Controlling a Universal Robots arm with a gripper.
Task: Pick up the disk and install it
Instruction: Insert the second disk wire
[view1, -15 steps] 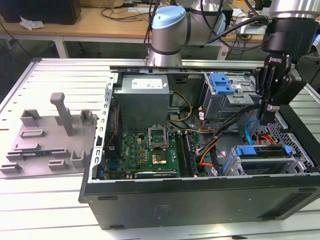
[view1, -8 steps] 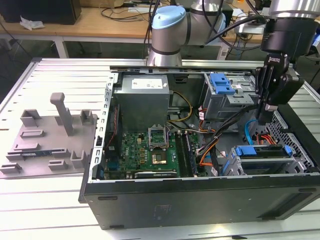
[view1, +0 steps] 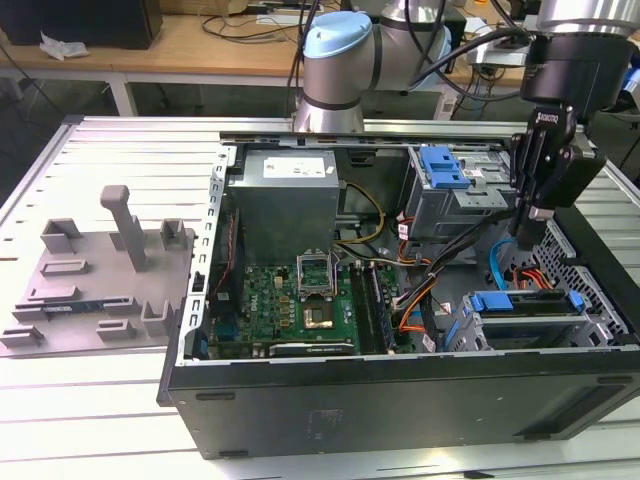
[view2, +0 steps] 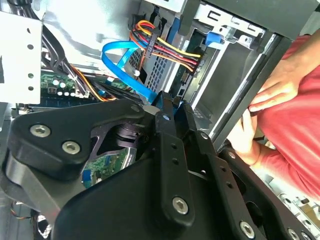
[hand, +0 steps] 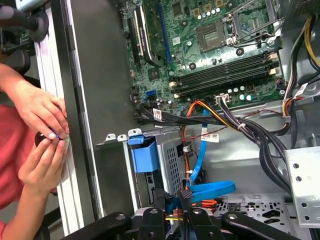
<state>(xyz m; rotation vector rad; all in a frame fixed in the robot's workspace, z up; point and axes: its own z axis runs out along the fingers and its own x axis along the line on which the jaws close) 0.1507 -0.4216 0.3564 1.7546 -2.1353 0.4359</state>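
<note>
Claw (view1: 527, 232) (fingers partly closed) hangs inside the open computer case (view1: 400, 385) on a slatted metal table (view1: 120, 150).

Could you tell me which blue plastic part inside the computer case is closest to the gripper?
The long blue plastic frame in the lower bay, below the black gripper; the ribbed blue latch on the upper cage sits farther off.

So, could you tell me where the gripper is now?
At the exterior view's right, the gripper hangs inside the open computer case, just above a blue-trimmed drive bay.
</note>
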